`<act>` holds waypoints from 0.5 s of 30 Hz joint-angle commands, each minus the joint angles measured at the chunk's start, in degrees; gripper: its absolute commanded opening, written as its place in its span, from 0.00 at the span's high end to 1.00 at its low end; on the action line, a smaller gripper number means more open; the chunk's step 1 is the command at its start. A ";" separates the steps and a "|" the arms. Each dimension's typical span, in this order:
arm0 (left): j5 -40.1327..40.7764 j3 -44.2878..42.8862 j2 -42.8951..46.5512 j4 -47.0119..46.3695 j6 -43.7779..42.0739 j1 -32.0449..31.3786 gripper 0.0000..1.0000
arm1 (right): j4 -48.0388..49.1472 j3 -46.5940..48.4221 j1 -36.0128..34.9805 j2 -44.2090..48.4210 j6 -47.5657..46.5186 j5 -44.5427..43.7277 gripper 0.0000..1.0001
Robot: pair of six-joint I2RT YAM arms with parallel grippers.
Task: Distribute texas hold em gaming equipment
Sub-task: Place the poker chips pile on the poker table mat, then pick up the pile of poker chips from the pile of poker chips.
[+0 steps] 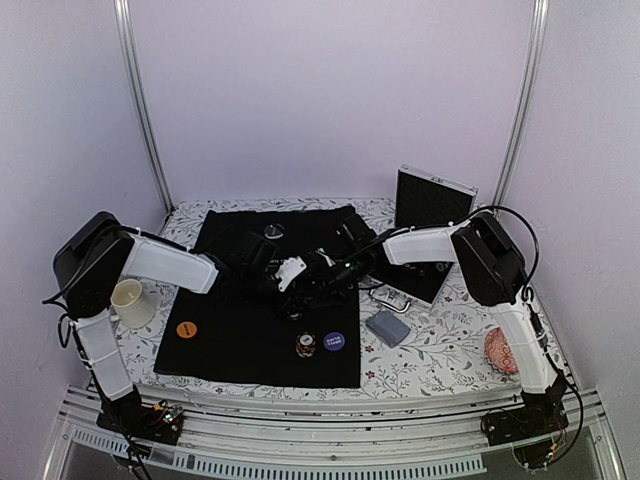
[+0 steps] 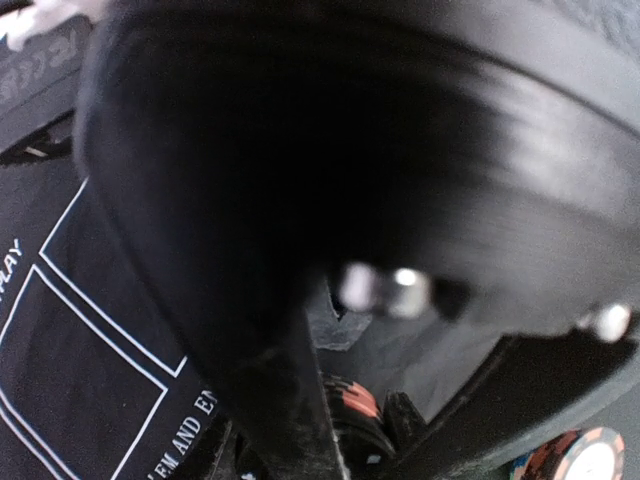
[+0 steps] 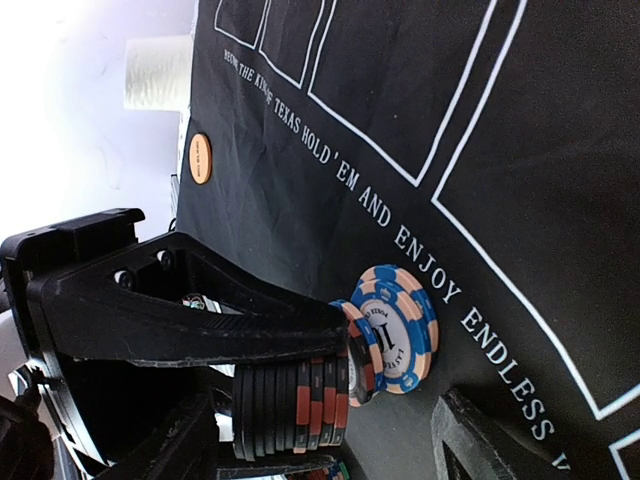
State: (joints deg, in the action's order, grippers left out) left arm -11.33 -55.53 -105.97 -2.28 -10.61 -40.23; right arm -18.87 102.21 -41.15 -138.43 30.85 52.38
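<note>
Right gripper (image 3: 315, 400): fingers closed onto the rim of a black-and-red poker chip stack (image 3: 285, 410), one on each side. A blue-and-orange chip (image 3: 400, 325) leans on the stack's end, over the black printed felt mat (image 3: 330, 120). Left gripper (image 1: 296, 278): just beside, mid-mat; wrist view blocked, opening cannot be told. Orange round button disc (image 1: 187, 328): near the mat's left edge.

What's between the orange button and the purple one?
Top view: a small chip stack, close beside the purple button; the rest toward the orange button is bare black mat.
</note>
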 commanded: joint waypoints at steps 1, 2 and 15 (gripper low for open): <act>0.23 -0.74 -1.86 4.10 1.54 1.38 1.00 | -0.87 -1.05 2.00 3.25 -1.30 -1.99 0.23; 0.27 -0.80 -1.77 4.19 1.52 1.43 1.00 | -1.22 -1.13 2.10 3.25 -1.42 -2.34 0.23; 0.56 -1.85 0.32 12.30 -0.26 1.33 1.00 | -4.28 -2.47 4.69 9.64 -4.09 -7.99 0.21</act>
State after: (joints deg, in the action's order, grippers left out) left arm -10.81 -57.12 -105.67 4.36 -10.07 -39.22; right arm -21.45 99.77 -38.11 -131.98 28.82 46.63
